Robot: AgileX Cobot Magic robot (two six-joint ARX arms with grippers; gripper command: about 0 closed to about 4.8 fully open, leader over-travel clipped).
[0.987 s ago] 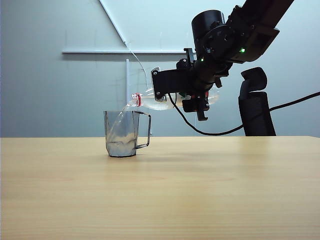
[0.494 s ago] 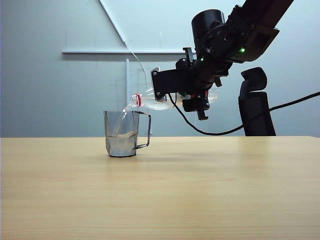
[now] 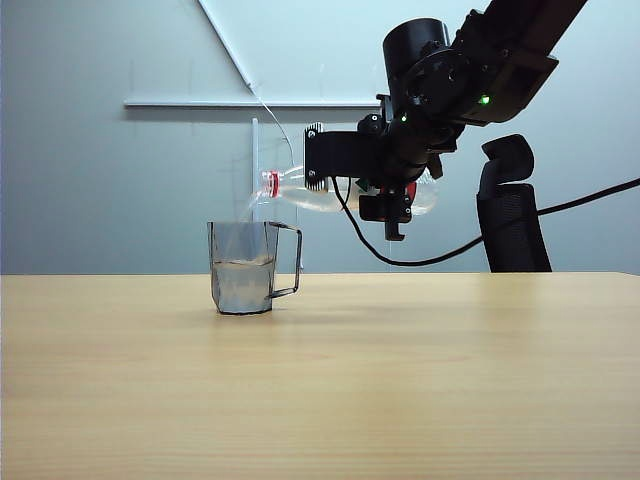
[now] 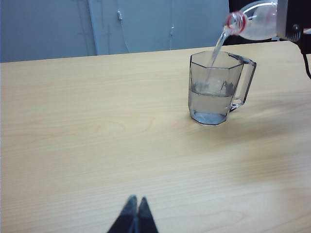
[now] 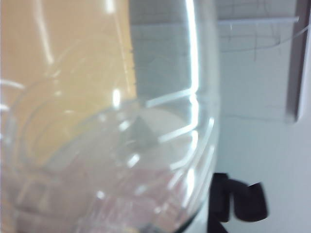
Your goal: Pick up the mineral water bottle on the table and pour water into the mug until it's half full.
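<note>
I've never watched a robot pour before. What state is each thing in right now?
Bottle: uncapped, held about level, mouth over the mug, thin stream leaving it.
Mug: upright on the table, roughly half full of water.
Right gripper: closed around the bottle, above the table.
Left gripper: shut, empty, low over the table, away from the mug.

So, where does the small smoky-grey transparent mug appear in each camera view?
Exterior view: the smoky-grey faceted mug stands left of centre on the wooden table.
Left wrist view: upper right.
Right wrist view: not identifiable; the clear plastic bottle fills it.
Shared landmark: the bottle's red neck ring above the mug.
</note>
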